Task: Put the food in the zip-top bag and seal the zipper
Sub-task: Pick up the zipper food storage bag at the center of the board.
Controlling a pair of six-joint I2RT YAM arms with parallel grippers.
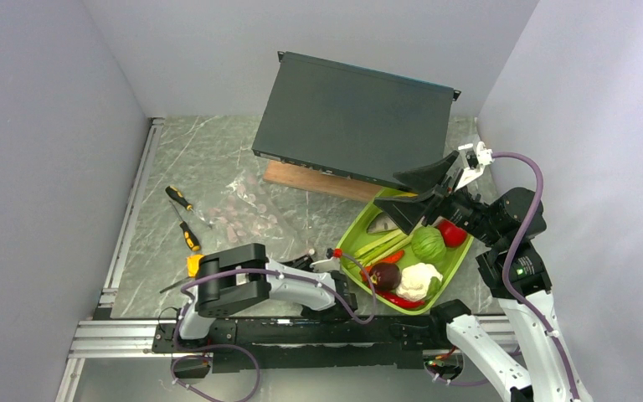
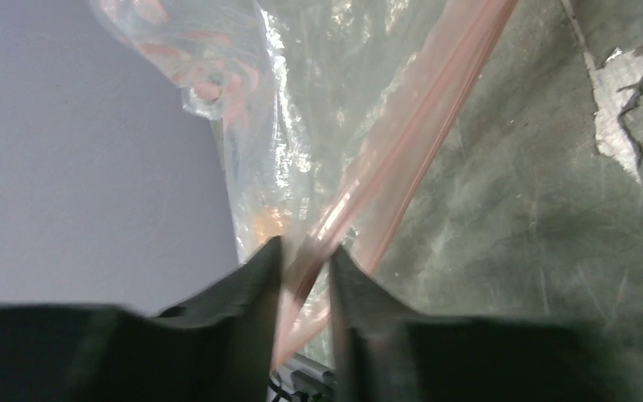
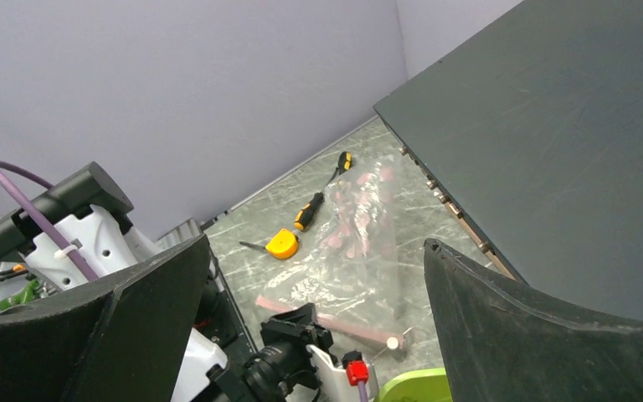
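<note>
Left wrist view alone shows the zipper (image 2: 402,167) running between my left gripper's (image 2: 306,251) nearly closed jaws, not yet pinched. Overhead, the bag (image 1: 251,213) lies flat on the table (image 1: 201,151). My left arm is folded low. The right gripper (image 1: 389,193) hovers wide open over the food (image 1: 419,280) in its tray (image 1: 347,239), beside a black box (image 1: 352,117).

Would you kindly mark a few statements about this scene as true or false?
1. The jaws of the left gripper are closing on the zipper. True.
2. The right gripper is holding something. False: its jaws stand wide open and empty.
3. The cauliflower lies in the lime-green tray. True.
4. The zip-top bag lies inside the tray. False: it lies on the table, left of the tray.
</note>
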